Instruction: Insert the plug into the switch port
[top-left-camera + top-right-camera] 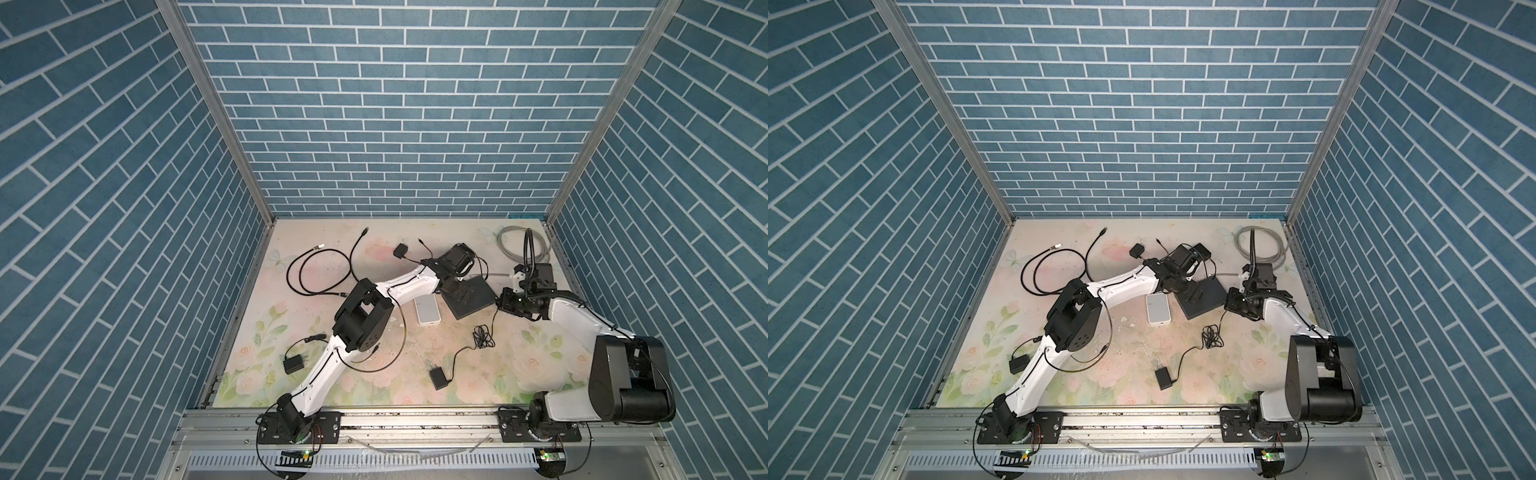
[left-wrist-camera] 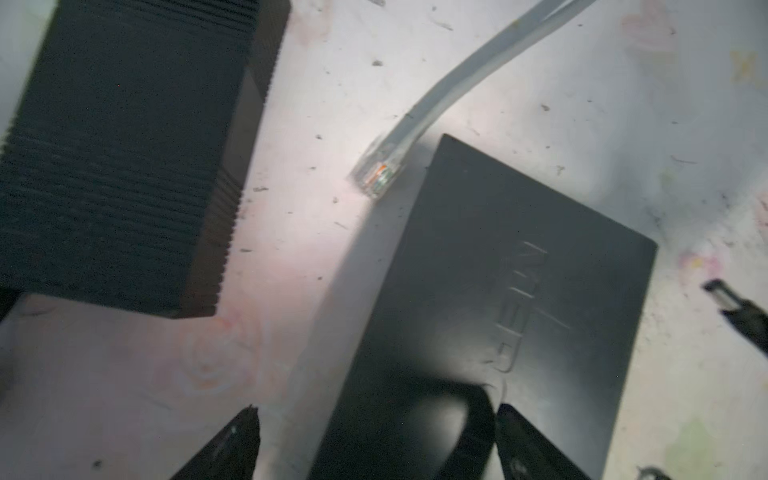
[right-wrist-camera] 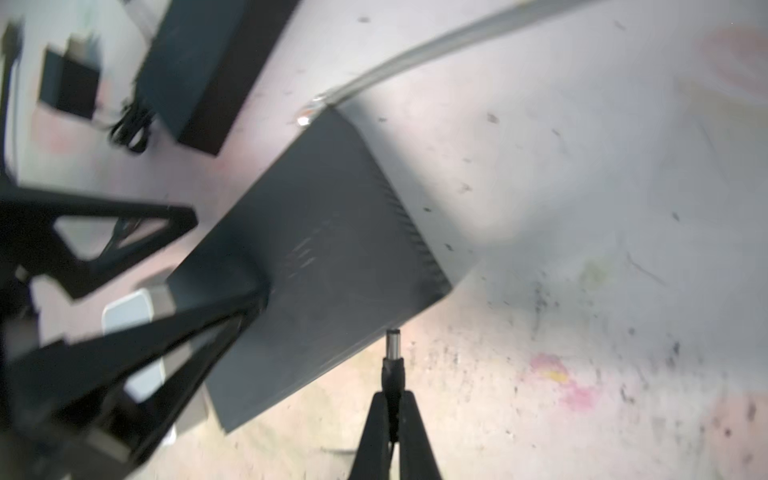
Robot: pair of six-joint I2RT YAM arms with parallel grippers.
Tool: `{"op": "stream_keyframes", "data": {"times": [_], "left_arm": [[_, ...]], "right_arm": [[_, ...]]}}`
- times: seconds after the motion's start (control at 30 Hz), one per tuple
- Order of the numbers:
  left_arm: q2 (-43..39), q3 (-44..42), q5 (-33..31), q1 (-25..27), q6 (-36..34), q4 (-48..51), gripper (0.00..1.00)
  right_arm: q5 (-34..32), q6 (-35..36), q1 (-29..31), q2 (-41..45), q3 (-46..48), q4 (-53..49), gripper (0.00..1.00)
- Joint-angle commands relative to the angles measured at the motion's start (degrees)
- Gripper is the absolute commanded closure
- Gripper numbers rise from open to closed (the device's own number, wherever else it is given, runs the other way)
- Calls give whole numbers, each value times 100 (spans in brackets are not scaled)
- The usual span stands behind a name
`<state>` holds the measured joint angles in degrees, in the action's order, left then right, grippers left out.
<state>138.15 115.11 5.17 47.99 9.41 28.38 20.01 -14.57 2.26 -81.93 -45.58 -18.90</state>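
The switch [image 1: 471,297] [image 1: 1204,301] is a flat black box on the flowered mat; its port does not show. My right gripper [image 3: 392,401] [image 1: 500,305] is shut on the black barrel plug [image 3: 392,347], whose metal tip sits just off the switch's [image 3: 324,257] near edge. The plug [image 2: 725,297] also shows in the left wrist view, beside the switch [image 2: 519,270]. My left gripper [image 2: 376,419] [image 1: 455,291] is open: one finger [image 3: 232,307] is over the switch's top and the other finger [image 3: 166,216] is off its side.
A grey cable's clear plug [image 2: 376,174] lies at the switch's far corner. A ribbed black box [image 2: 124,145] stands close by and a white box [image 1: 428,309] lies against the switch. Black adapters [image 1: 439,377] and loose cables [image 1: 320,270] are scattered over the mat.
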Motion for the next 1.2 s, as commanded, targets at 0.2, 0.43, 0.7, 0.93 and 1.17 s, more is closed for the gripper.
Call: {"op": "stream_keyframes", "data": {"times": [0.2, 0.43, 0.7, 0.93, 1.17], "left_arm": [[97, 620, 21, -411, -558, 670, 8], [602, 1439, 783, -414, -607, 777, 8], [1147, 2186, 931, -272, -783, 1119, 7], [1157, 2005, 938, -290, -716, 1017, 7], [1147, 1893, 1044, -299, -463, 976, 7]], "right_arm": [[469, 2969, -69, -494, -806, -1835, 100], [257, 3372, -64, -175, -67, -1407, 100], [-482, 3480, -34, -304, -225, -774, 100], [-1004, 3859, -6, 145, 268, 6, 100], [-1235, 3917, 113, 381, 512, 630, 100]]}}
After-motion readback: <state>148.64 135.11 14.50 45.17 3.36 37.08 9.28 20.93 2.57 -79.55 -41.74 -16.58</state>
